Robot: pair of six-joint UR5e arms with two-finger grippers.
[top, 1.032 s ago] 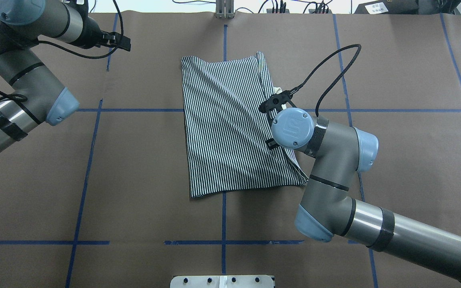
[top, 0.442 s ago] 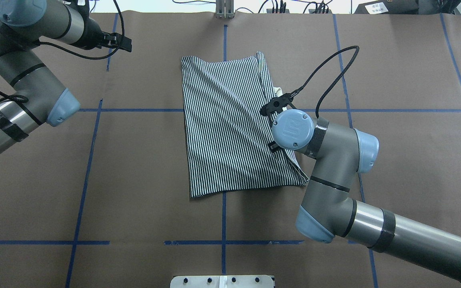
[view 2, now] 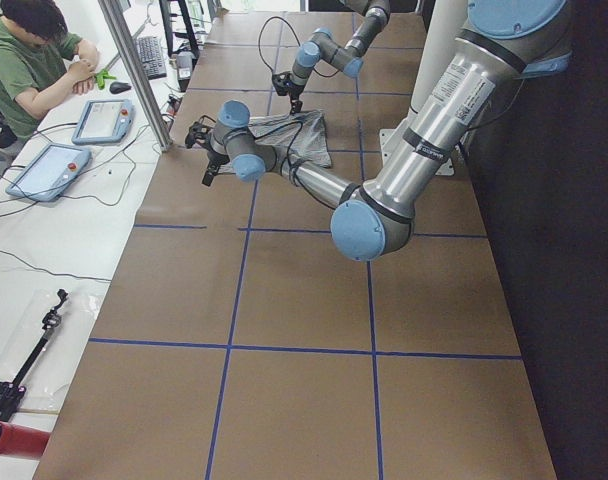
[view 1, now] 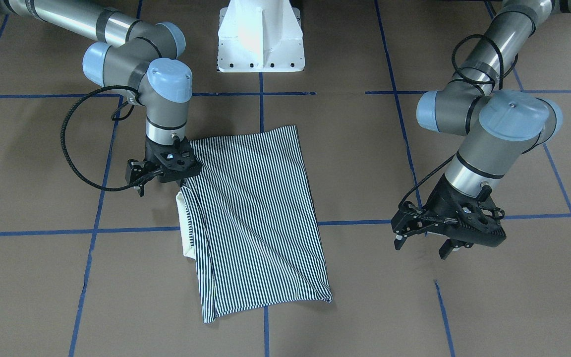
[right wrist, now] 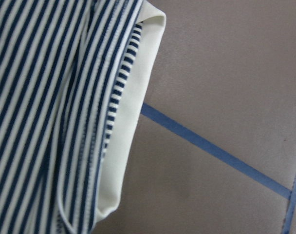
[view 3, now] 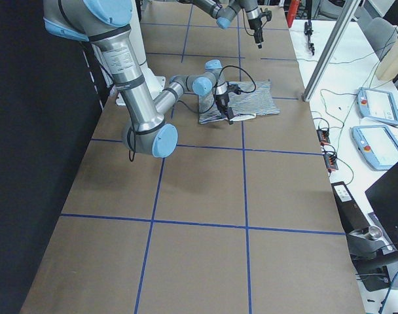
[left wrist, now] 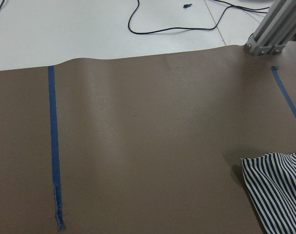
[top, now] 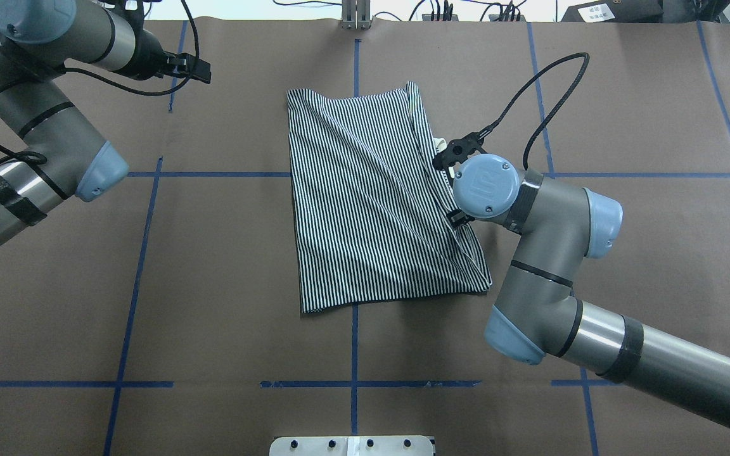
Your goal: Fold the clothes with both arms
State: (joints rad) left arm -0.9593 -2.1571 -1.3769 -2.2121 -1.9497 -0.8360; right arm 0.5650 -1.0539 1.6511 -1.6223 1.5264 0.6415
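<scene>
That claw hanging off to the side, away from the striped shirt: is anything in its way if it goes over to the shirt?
No. Between the left claw and the shirt there is only bare table with flat blue tape lines. Nothing visible stands in the way.

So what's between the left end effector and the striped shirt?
Front-facing view: only bare table and blue tape between left end effector and shirt.

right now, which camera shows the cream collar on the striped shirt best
The right wrist-mounted view: the cream fabric collar of the navy-and-white striped polo shirt runs large through the frame, close up. The front-facing view shows the collar as a narrow strip; overhead shows only a sliver; the others show none clearly.
</scene>
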